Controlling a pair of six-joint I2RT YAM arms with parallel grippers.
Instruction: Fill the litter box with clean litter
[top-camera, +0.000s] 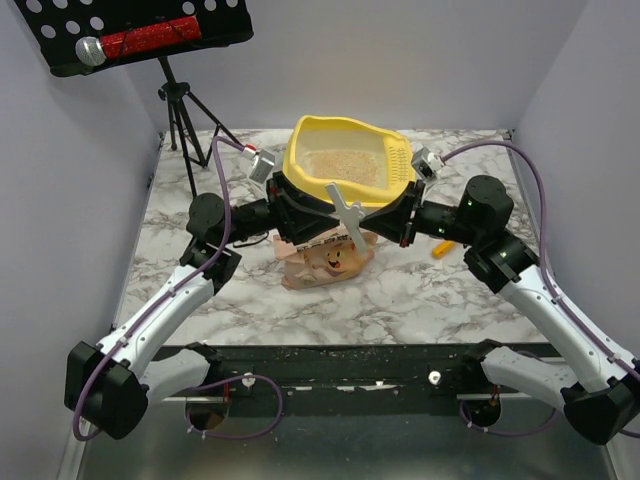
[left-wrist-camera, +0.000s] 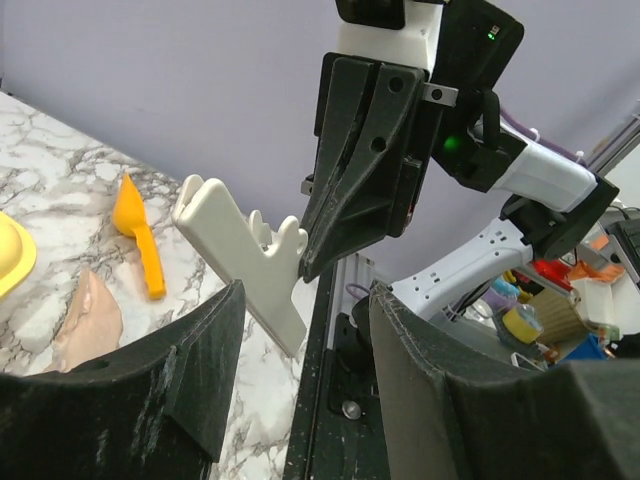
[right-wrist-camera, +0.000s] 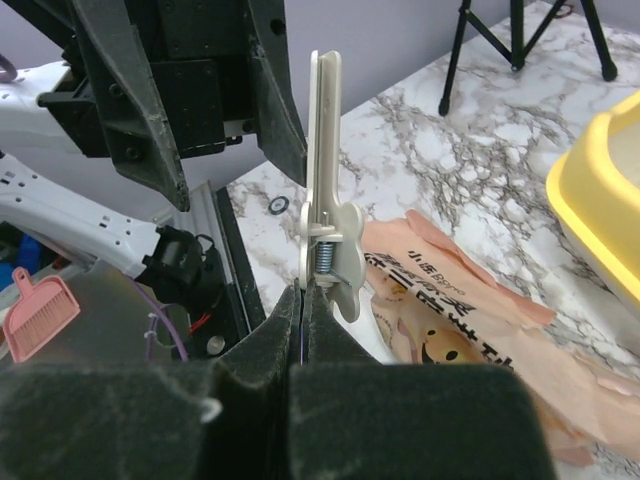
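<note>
The yellow litter box stands at the back centre of the table with pale clean litter in it; its rim also shows in the right wrist view. In front of it lies the tan-pink bag, flat on the marble. My right gripper is shut on the middle of a white spring clip, holding it above the bag. My left gripper is open and faces the clip from the left, fingers apart with nothing between them.
An orange scoop lies on the marble under the right arm. A black tripod stands at the back left, with a perforated tray above it. A black rail runs along the near edge.
</note>
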